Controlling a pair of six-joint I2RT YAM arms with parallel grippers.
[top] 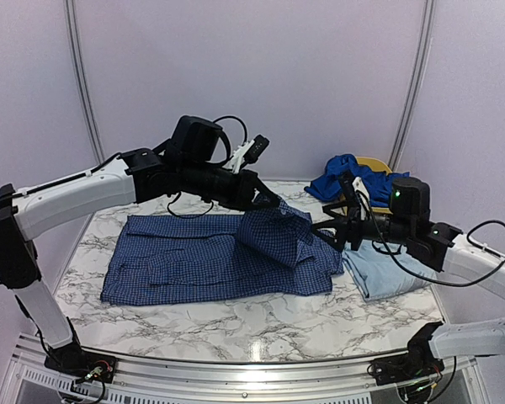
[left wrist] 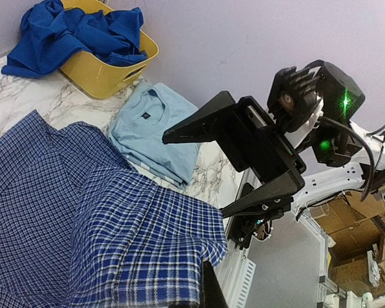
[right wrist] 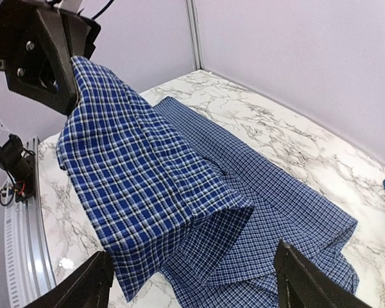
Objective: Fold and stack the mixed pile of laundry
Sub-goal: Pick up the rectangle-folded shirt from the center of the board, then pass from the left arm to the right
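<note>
The navy-and-white check shirt [top: 194, 257] lies spread on the marble table [top: 236, 324]. My left gripper [top: 265, 200] is shut on the shirt's right part and holds it lifted and folded over toward the middle; the cloth hangs from it in the left wrist view [left wrist: 202, 292]. My right gripper [top: 332, 229] is open and empty just beside the raised fold, and its fingers [right wrist: 83, 289] are just short of the shirt's edge [right wrist: 179, 186]. A folded pale sky-blue T-shirt [top: 387, 269] lies at the right. A royal-blue piece [top: 353, 177] is heaped in the basket.
The small yellow basket [left wrist: 109, 74] stands at the back right, against the wall. The pale T-shirt [left wrist: 154, 131] lies between the basket and the table's front edge. The metal front rail [top: 236, 370] borders the near side.
</note>
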